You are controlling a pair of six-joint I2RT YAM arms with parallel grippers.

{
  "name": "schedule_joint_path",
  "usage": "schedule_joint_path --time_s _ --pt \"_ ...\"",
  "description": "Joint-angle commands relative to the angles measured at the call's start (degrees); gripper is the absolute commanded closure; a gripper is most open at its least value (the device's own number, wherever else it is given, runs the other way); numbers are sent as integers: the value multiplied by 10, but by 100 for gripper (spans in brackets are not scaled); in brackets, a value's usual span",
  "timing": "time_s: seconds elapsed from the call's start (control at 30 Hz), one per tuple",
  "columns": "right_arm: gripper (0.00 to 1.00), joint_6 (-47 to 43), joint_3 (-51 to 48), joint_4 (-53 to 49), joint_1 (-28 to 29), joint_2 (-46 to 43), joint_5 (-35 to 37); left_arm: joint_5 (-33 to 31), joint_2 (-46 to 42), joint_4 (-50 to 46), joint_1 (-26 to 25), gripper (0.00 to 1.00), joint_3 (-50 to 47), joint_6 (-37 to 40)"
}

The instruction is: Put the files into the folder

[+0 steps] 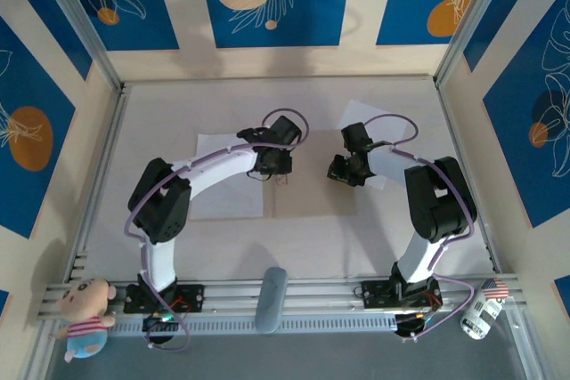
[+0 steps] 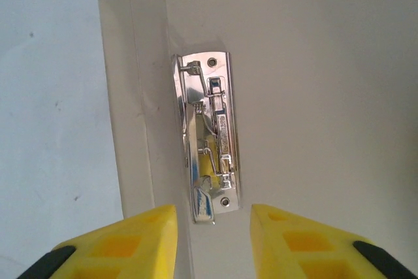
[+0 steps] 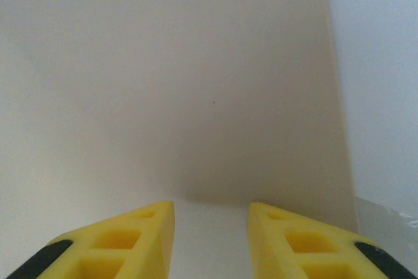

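The folder (image 1: 313, 198) lies open and flat in the middle of the table. A shiny metal clip (image 2: 208, 138) is fixed inside it beside the spine fold. My left gripper (image 1: 283, 173) (image 2: 213, 210) hovers just over the clip's near end, open, with nothing between its yellow fingers. One of the files (image 1: 223, 202) (image 2: 52, 96) lies to the left under my left arm. Another white sheet (image 1: 361, 117) (image 3: 379, 83) lies at the back right. My right gripper (image 1: 338, 171) (image 3: 210, 207) stands open and empty over the tan right panel (image 3: 163, 83).
A plush toy (image 1: 85, 318) sits at the front left rail. A grey oblong object (image 1: 270, 298) lies between the arm bases and a small white robot figure (image 1: 481, 309) at the front right. Framed walls close in three sides.
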Motion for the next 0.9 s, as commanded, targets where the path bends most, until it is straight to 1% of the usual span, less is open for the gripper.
schedule_joint_path --time_s 0.0,0.1,0.2,0.37,0.53,0.67,0.87 --pt "64 -6 -4 -4 6 11 -19 -14 -43 -21 6 66 12 19" --pt "64 -6 -1 -6 5 11 -19 5 -59 -15 6 67 -10 25" --pt "64 -7 1 -9 7 9 -17 30 -70 5 6 75 -48 28" --pt "64 -7 3 -13 9 8 -16 53 -68 35 5 86 -105 31" --pt "63 -6 3 -14 11 9 -15 66 -56 59 5 89 -132 27" --pt "63 -5 4 -15 12 9 -14 46 -29 59 7 90 -117 35" --pt "64 -6 4 -19 15 8 -12 11 18 35 23 92 -48 55"
